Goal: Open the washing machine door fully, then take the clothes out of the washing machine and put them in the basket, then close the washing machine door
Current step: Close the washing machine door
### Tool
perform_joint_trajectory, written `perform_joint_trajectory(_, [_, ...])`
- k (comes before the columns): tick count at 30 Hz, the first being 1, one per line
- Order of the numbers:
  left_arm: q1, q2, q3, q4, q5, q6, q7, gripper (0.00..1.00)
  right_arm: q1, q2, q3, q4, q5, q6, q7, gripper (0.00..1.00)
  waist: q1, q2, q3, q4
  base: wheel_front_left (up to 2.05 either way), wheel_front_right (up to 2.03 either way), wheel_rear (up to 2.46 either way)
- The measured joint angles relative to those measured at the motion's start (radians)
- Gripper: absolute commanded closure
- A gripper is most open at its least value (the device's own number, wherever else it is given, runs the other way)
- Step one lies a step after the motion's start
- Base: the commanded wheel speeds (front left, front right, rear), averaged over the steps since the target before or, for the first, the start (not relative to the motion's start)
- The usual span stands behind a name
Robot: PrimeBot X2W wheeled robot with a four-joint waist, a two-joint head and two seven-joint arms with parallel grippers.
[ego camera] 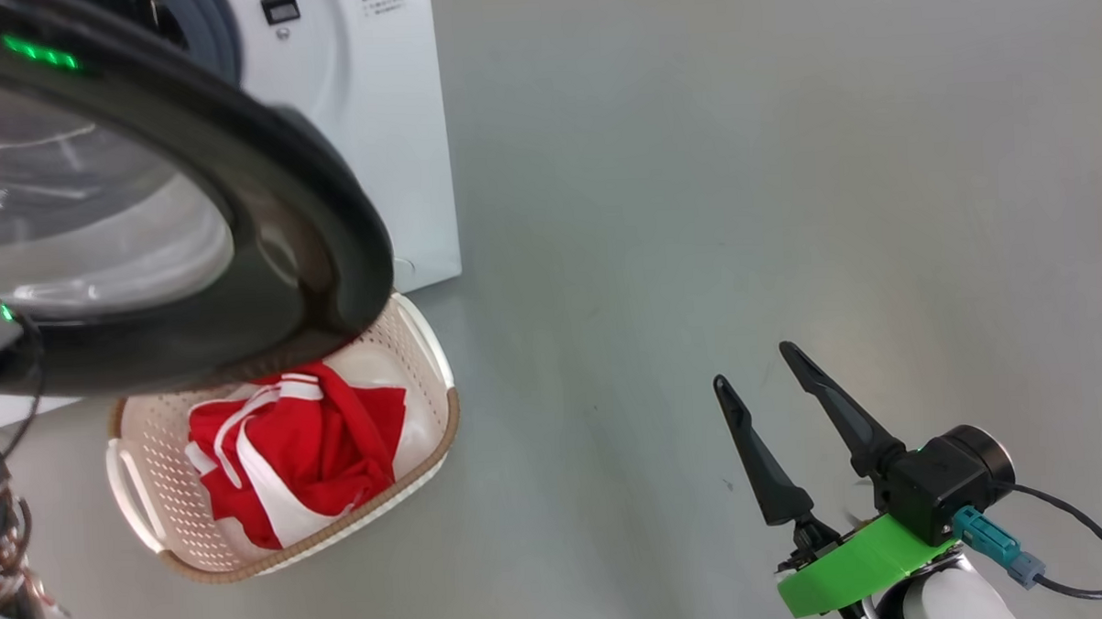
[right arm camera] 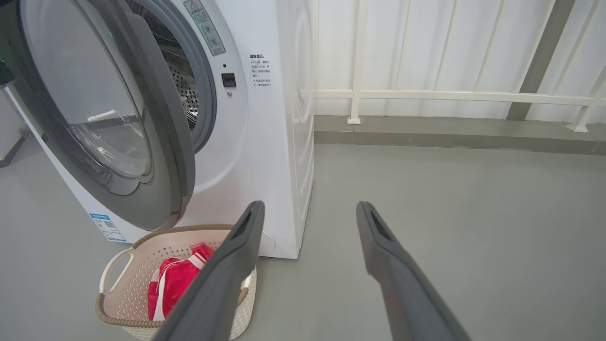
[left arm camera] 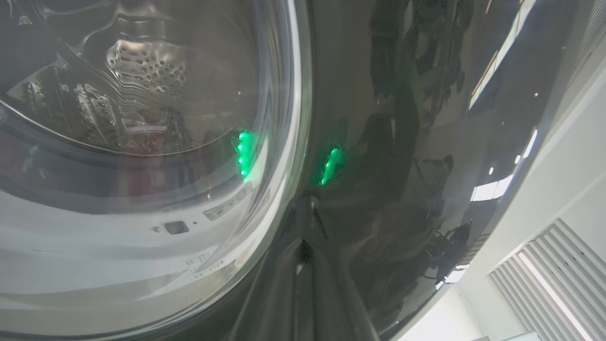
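Already the clothes (ego camera: 290, 447) lie in the basket (ego camera: 159, 506), just before the washing machine (ego camera: 370, 123), so closing is the step in hand. The washing machine door (ego camera: 328, 216) stands open. My left gripper (left arm camera: 305, 255) is against its rim, shut. My right gripper (ego camera: 752, 365) hangs open and empty, far right. Next, swing the door shut.

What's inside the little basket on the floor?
Red clothes with white stripes lie bunched inside the basket. The open washing machine door covers the basket's far end in the head view, and anything under the clothes is hidden.
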Motion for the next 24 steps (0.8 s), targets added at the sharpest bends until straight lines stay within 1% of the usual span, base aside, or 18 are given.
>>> perform_joint_trajectory(9, [-0.100,0.032,-0.003,0.066,0.000,-0.035,0.020,1.00,-0.018,0.000,0.022,-0.014,0.000,0.000,0.000,0.00,0.0000,0.0000,0.039,-0.016,0.00,0.00,0.00])
perform_joint_trajectory(15, [-0.119,0.032,-0.008,0.084,-0.015,-0.060,0.055,1.00,-0.018,0.000,0.024,-0.015,0.000,0.000,0.000,0.00,0.0000,0.0000,0.050,-0.013,0.00,0.00,0.00])
perform_joint_trajectory(18, [-0.115,0.029,-0.012,0.085,-0.027,-0.062,0.081,1.00,-0.018,0.000,0.022,-0.011,0.000,0.000,0.000,0.00,0.0000,0.0000,0.040,-0.007,0.00,0.00,0.00])
perform_joint_trajectory(20, [-0.106,0.024,-0.018,0.076,-0.028,-0.068,0.091,0.53,-0.018,0.000,0.021,-0.005,0.000,0.000,0.000,0.00,0.0000,0.0000,0.030,-0.002,0.00,0.00,0.00])
perform_joint_trajectory(21, [-0.101,0.019,-0.020,0.069,-0.029,-0.068,0.095,0.02,-0.019,0.000,0.020,-0.002,0.000,0.000,0.000,0.00,0.0000,0.0000,0.024,0.001,0.00,0.00,0.00])
perform_joint_trajectory(22, [-0.091,0.016,-0.021,0.060,-0.030,-0.069,0.098,0.00,-0.019,0.000,0.018,0.002,0.000,0.000,0.000,0.00,0.0000,0.0000,0.017,0.003,0.00,0.00,0.00])
perform_joint_trajectory(24, [-0.060,0.006,-0.023,0.041,-0.030,-0.070,0.099,0.00,-0.019,0.000,0.014,0.007,0.000,0.000,0.000,0.00,0.0000,0.0000,0.004,0.010,0.00,0.00,0.00])
